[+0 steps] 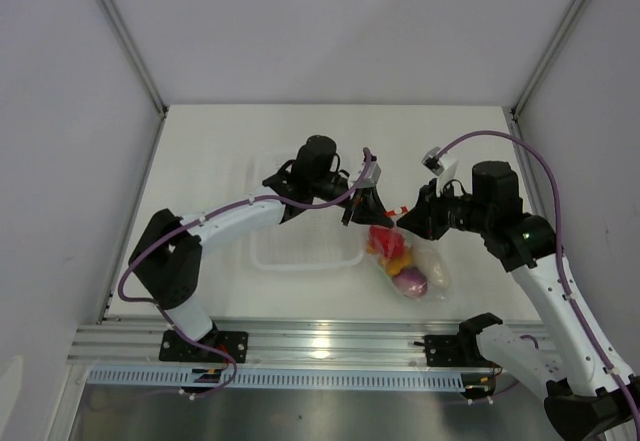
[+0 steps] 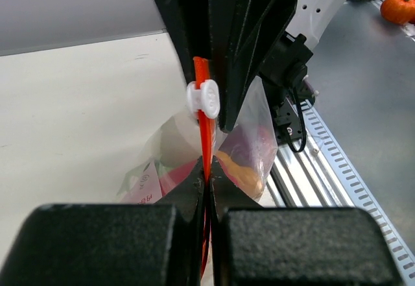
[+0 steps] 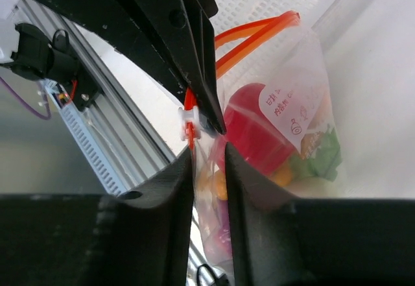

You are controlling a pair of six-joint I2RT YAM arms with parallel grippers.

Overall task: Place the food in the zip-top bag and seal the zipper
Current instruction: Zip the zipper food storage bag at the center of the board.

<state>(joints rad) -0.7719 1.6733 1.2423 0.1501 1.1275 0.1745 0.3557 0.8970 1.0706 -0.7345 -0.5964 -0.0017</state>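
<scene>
Orange-red zipper (image 2: 205,137) clenched in the left hand (image 2: 207,185), food (image 3: 259,124) bagged. The right hand (image 3: 209,169) straddles the bag (image 3: 305,72) just beyond, grip unclear. Sealing step: next, draw the white slider (image 2: 203,99) along.

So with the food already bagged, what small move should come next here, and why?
Probably close the right gripper onto the white slider just ahead of its fingertips. Its jaws stand apart around the zip-top bag, the left gripper is pinched shut on the zipper, and past it the strip's two halves gape apart, so sealing isn't finished.
</scene>
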